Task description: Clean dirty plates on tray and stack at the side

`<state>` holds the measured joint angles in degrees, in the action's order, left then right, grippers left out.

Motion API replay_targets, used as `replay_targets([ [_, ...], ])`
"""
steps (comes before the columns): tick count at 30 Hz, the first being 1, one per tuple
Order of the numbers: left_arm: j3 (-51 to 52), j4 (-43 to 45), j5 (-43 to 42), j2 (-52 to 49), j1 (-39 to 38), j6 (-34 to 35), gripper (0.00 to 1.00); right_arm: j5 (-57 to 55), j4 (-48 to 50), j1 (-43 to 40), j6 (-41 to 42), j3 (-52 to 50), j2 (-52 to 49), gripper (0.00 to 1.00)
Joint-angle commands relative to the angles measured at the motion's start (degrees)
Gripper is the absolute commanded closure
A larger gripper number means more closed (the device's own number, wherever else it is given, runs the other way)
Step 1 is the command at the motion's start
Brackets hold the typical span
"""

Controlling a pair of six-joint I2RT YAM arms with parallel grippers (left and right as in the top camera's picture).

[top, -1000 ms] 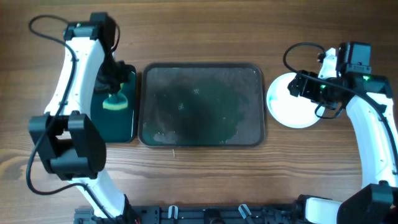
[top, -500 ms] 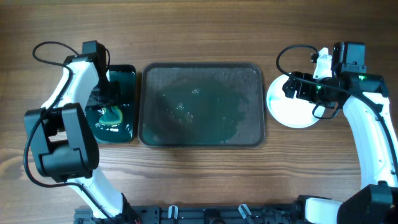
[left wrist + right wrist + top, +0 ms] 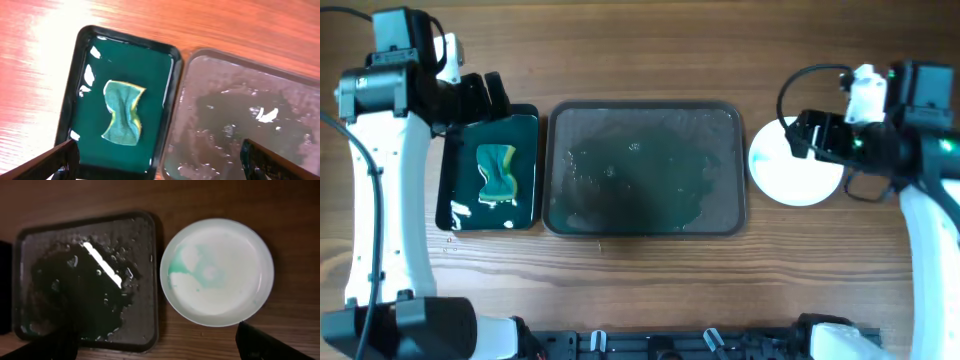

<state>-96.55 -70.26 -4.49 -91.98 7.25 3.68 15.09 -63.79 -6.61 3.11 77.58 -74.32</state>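
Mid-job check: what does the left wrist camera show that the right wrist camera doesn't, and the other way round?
Only the left wrist view: the small black tray holding green liquid, with the sponge lying in it.
Only the right wrist view: a white plate on the wooden table, with a teal smear on its left part.
Both: the large grey tray, wet, with no plates on the part each view shows.

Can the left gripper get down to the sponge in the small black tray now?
Probably yes: the sponge lies uncovered in the small tray, and the left gripper hangs open above it with nothing between.
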Motion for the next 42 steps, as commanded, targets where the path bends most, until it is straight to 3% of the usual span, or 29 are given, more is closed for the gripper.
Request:
replay_targets([
  [1, -0.17, -0.04, -3.17, -0.39, 0.02, -0.26, 0.0, 1.03, -2.23, 0.28, -1.44, 2.14, 8.61, 0.0],
  [5, -0.15, -0.04, -3.17, -0.48, 0.02, -0.26, 0.0, 3.91, -3.13, 0.28, 2.4, 2.14, 16.94, 0.0],
  [12, -0.15, -0.04, -3.17, -0.48, 0.02, -0.26, 0.0, 4.2, -3.13, 0.28, 21.62, 2.14, 26.12, 0.0],
  [23, -0.15, -0.04, -3.17, -0.48, 0.02, -0.26, 0.0, -1.4, -1.64, 0.28, 22.05, 0.79, 24.96, 0.0],
  [27, -0.15, -0.04, -3.17, -0.48, 0.02, -0.26, 0.0, -1.22, 10.19, 0.57, 15.85, -6.05, 26.93, 0.0],
  [37, -0.15, -0.04, -3.17, -0.48, 0.0, -0.26, 0.0, -1.2, 54.27, 9.35, 2.14, -45.86, 47.78, 0.0],
  [42, -0.15, -0.04, -3.17, -0.48, 0.02, -0.26, 0.0, -1.18, 63.8, 10.6, 1.57, -62.73, 58.71, 0.0],
])
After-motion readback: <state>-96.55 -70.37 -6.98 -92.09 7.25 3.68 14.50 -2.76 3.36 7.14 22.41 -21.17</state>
